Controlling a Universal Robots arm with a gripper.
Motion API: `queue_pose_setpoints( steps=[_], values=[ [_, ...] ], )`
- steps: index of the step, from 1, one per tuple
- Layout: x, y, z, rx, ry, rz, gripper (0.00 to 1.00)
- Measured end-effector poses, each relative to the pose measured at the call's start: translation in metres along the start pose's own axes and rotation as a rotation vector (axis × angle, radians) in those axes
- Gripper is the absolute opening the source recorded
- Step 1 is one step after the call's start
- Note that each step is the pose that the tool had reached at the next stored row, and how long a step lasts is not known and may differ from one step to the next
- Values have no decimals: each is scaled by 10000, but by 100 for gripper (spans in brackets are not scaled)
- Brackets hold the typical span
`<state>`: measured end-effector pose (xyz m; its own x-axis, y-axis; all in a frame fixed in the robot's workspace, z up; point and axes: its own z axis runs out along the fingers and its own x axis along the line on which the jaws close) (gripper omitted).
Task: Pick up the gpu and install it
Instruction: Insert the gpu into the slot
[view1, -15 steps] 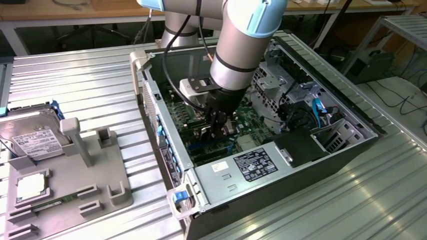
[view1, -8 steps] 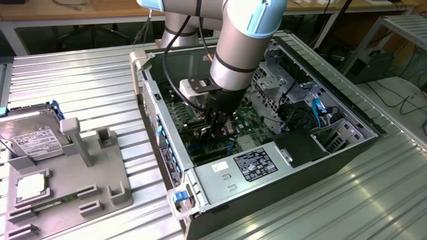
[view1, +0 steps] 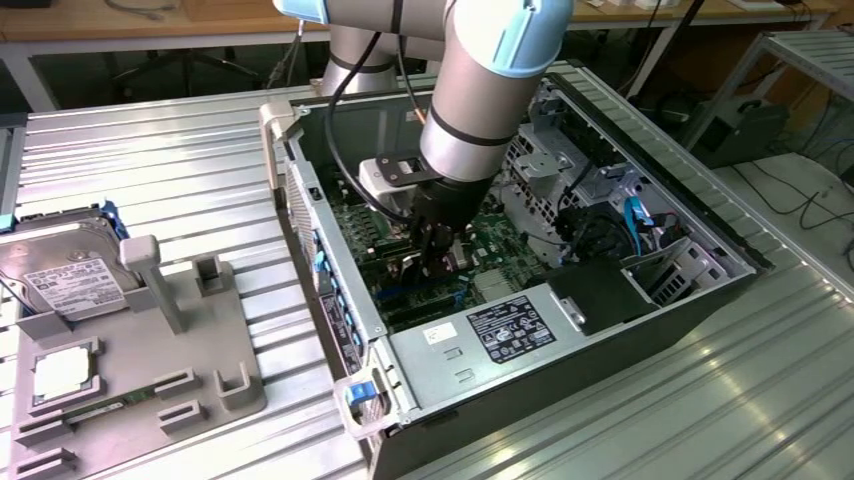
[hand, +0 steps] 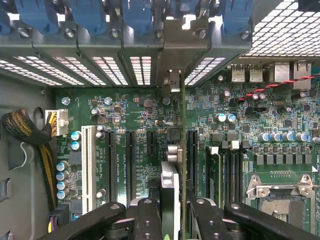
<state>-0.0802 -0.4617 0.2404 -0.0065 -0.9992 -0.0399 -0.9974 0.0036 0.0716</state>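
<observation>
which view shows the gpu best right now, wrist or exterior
The wrist view: the gpu stands edge-on between the gripper fingers, over the motherboard slots, its silver bracket reaching the case's rear openings. In the exterior view the arm hides most of it; a dark sliver shows under the gripper.

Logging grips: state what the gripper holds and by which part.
The gripper holds the gpu edge-on by its upper edge, a finger on each face, above the motherboard slots.
</observation>
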Motion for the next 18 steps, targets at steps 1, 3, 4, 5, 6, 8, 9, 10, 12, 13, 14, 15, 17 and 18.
queue_pose_setpoints(
  steps=[1,3,4,5,6,8,9,10,12,13,14,15,17,18],
  values=[
    [0,0,0,0,0,0,28],
    [0,0,0,0,0,0,28],
    [0,1,0,0,0,0,28],
    [0,1,0,0,0,0,28],
    [0,2,0,1,0,0,28],
    [0,2,0,2,-1,0,28],
    [0,2,0,2,0,0,28],
    [0,3,0,2,0,-1,28],
    [0,3,0,4,0,-1,28],
    [0,4,0,8,0,-1,28],
    [0,5,0,16,-1,-1,28],
    [0,7,0,31,-1,-2,28],
    [0,13,0,65,0,-5,28],
    [0,19,0,87,2,-8,28]
  ],
)
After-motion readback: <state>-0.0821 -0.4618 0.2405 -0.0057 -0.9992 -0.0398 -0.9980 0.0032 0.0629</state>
